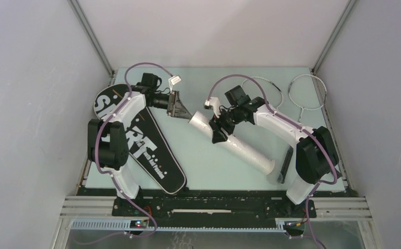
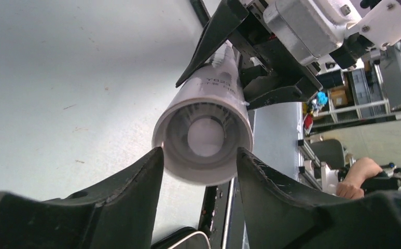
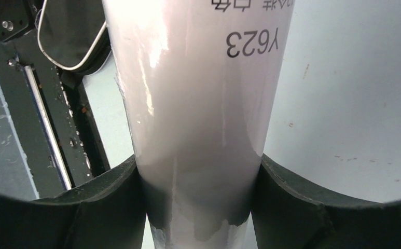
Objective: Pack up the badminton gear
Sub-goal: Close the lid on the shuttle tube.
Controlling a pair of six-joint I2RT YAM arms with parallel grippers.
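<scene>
The long white tube (image 1: 239, 148) is held slanted over the table's middle. My right gripper (image 1: 220, 129) is shut on it near its upper left end; in the right wrist view (image 3: 198, 174) both fingers press the tube (image 3: 198, 93). My left gripper (image 1: 184, 114) is open and empty, its fingertips (image 2: 149, 174) on either side of the tube's open mouth (image 2: 203, 168). A pale round shape shows deep inside. No loose shuttlecock is in view. The black "SPORT" bag (image 1: 143, 142) lies flat at the left. Two racquets (image 1: 262, 87) (image 1: 307, 89) lie at the back right, one handle showing.
A racquet's dark handle (image 1: 286, 162) lies by the tube's lower end near the right arm's base. The black front rail (image 3: 53, 145) runs close to that end. Grey walls close in both sides and the back.
</scene>
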